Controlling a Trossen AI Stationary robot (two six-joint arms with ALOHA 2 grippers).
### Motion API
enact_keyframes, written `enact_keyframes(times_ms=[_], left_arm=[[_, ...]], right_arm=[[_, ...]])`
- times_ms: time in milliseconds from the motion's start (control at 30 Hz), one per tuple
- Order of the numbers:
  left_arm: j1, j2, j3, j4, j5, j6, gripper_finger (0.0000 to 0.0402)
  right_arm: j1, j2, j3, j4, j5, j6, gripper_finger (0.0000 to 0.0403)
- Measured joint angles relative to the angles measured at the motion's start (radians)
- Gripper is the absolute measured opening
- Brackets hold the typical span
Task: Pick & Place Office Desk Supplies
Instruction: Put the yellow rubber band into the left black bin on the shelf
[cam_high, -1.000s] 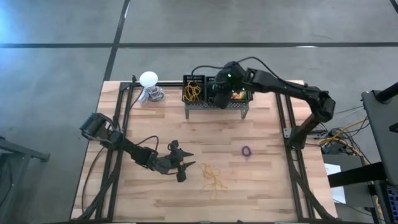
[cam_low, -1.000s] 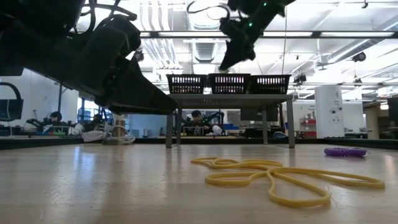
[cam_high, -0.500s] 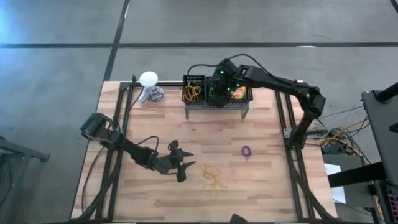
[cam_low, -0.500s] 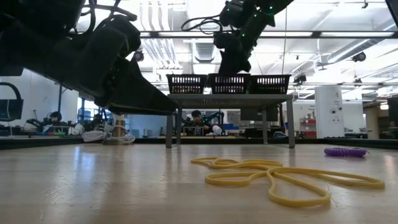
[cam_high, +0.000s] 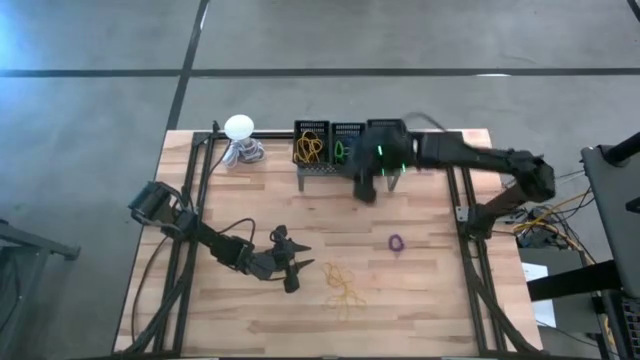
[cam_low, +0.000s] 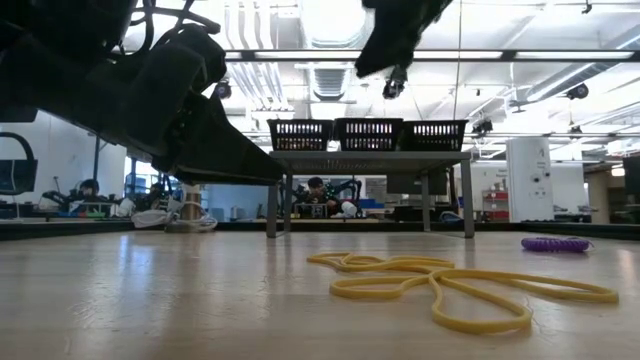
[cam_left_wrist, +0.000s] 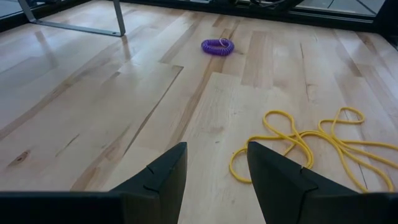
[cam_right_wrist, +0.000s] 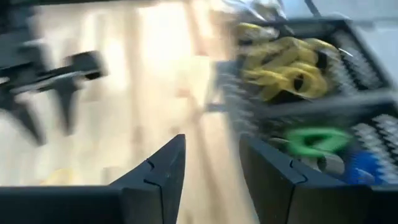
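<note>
Rubber bands, yellow and tangled, lie loose on the desk near its front edge, and you can see them again as a looping heap in the low view and close up past your left arm's fingers. Just beside them on the left sits your left gripper, low over the wood, jaws apart with nothing between them. Off to the right of the bands, well apart, lies the little purple ring, flat on the desk and on its own.

Look to the back now: the grey stand holds its baskets, one with more yellow bands piled in it, the next with a green ring. Your right wrist view shows that same yellow pile and the green piece in their separate compartments.

Your right gripper hangs just in front of the stand, above the desk, jaws parted and empty. At the back left corner stands the white ball-shaped object.
</note>
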Motion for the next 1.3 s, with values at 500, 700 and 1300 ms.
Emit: enact_keyframes(times_ms=[500, 700, 1300], left_arm=[[0.0, 0.0, 0.001, 0.001, 0.0, 0.002, 0.0175], [0.002, 0.033, 0.031, 0.007, 0.007, 0.003, 0.0175], [0.091, 0.262, 0.374, -0.433, 0.166, -0.07, 0.0159]], right_arm=[[0.572, 0.008, -0.746, 1.12, 0.18, 0.139, 0.0109], [0.676, 0.136, -0.792, 1.222, 0.199, 0.193, 0.0101], [0.75, 0.262, -0.747, 1.228, 0.33, 0.234, 0.007]])
